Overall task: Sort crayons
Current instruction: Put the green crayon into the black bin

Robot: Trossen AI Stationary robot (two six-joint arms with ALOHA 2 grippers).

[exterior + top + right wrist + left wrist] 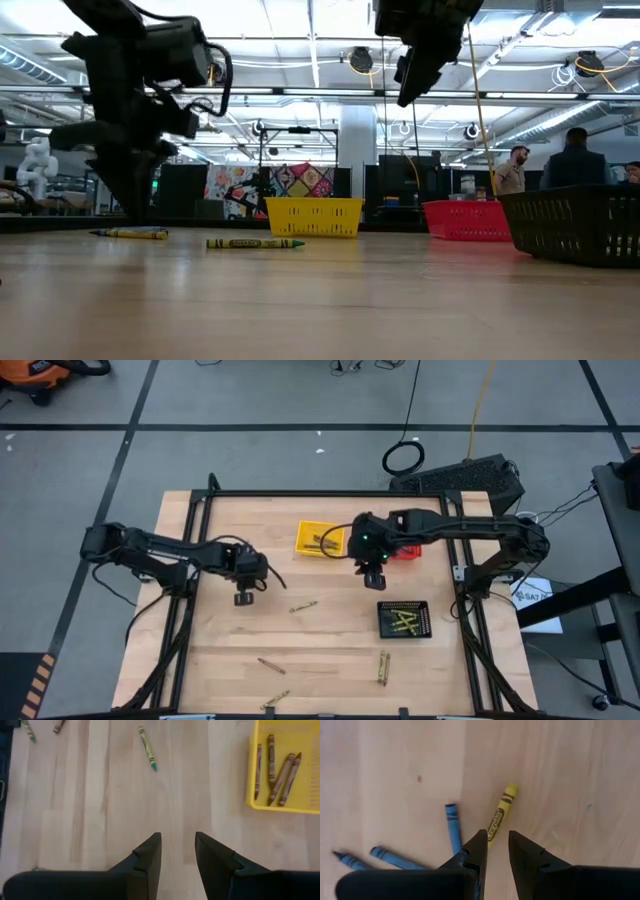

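Crayons lie loose on the wooden table: one olive-yellow (pixel 303 606), a brown one (pixel 270 665), and others near the front edge (pixel 383 667). My left gripper (pixel 497 840) hangs open, pointing down just above a yellow crayon (pixel 501 812), with three blue crayons (pixel 453 825) beside it. It touches none of them. My right gripper (pixel 177 842) is open and empty, high over the table's middle (pixel 373 578), next to the yellow basket (pixel 280 802), which holds several brown crayons (pixel 281 777). The black basket (pixel 405 620) holds olive-yellow crayons.
A red basket (pixel 407 552) stands at the back, partly under my right arm. A green-tipped crayon (pixel 147 747) lies ahead of my right gripper. Black frame rails (pixel 190 560) run along the table's sides. People stand in the room beyond (pixel 575 160).
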